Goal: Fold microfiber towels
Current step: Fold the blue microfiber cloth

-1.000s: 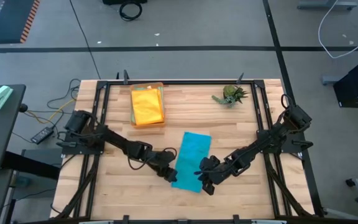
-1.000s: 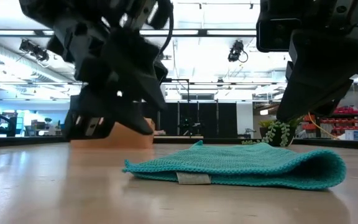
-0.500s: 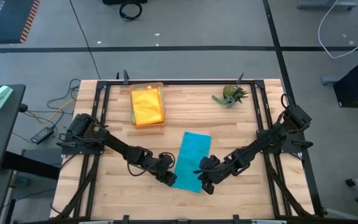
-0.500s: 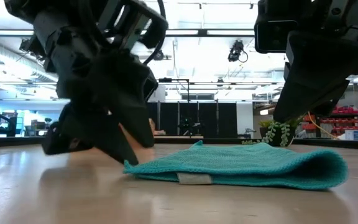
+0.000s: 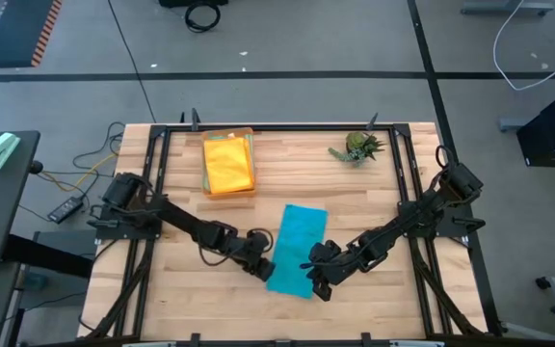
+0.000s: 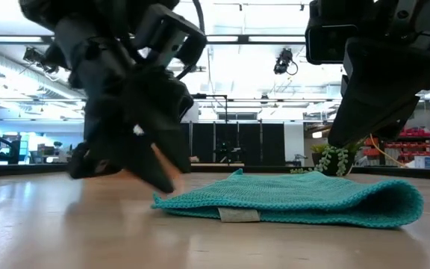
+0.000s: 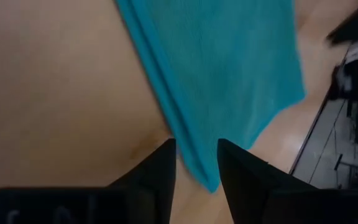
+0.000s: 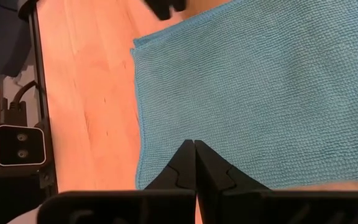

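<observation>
A teal microfiber towel (image 5: 297, 249), folded double, lies flat on the table. Its fold (image 6: 416, 202) faces the right and its open edges (image 6: 157, 200) face the left. My left gripper (image 7: 196, 158) is open and slants down at the towel's left edge near its near corner, one finger on either side of the edge. My right gripper (image 8: 194, 144) is shut. It hovers over the towel's near right part and shows clear above it in the low view (image 6: 334, 140). My left gripper comes slanting down from the table's left, its open fingers (image 7: 160, 168) lying across the towel's open left edge (image 7: 188, 155) near the near corner. I cannot tell whether a finger touches the cloth. The towel lies flat on the table.
An orange tray (image 5: 249, 135) with folded yellow towels (image 5: 228, 166) stands at the far left. A small spiky green plant (image 5: 358, 146) sits at the far right. Bare wood lies to the near left of the teal towel and between the towel and the tray.
My left gripper has tipped its fingers downward, sunk to the table and moved toward the towel's near left corner, staying open. The towel's left edge has shifted slightly toward the right.
</observation>
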Tool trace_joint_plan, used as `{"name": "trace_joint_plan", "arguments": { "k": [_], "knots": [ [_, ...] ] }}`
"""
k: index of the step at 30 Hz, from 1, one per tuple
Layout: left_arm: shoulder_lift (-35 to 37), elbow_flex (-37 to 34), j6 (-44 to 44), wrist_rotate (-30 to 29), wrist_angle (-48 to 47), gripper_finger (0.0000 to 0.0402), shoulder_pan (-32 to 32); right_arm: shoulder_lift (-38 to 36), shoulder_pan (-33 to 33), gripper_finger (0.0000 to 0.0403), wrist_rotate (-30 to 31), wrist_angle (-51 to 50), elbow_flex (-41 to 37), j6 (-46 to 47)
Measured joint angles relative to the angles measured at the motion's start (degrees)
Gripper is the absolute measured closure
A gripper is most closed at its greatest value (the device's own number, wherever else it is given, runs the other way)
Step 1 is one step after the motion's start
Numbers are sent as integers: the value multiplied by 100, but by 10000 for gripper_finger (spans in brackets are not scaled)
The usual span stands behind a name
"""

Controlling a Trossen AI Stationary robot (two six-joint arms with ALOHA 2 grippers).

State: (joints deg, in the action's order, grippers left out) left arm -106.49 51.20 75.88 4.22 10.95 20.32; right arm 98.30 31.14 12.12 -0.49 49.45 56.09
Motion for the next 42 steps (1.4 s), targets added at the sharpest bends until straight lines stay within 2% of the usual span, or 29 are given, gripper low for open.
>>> {"name": "trace_joint_plan", "arguments": {
  "k": [8, 14, 27, 36, 42],
  "knots": [
    [54, 2, 175, 29, 193, 270, 113, 0, 0, 401, 0, -2, 0, -17],
    [42, 2, 311, -274, 206, 258, 278, 0, 0, 401, 0, -3, 0, -41],
    [-346, 11, 638, -314, 753, 263, 416, 0, 0, 401, 0, -3, 0, -41],
    [-321, 13, 544, 35, 673, 266, 227, 0, 0, 401, -21, -3, 0, -53],
    [-223, 25, 491, 68, 664, 273, 229, 0, 4, 401, -46, -5, 0, -65]
  ]
}}
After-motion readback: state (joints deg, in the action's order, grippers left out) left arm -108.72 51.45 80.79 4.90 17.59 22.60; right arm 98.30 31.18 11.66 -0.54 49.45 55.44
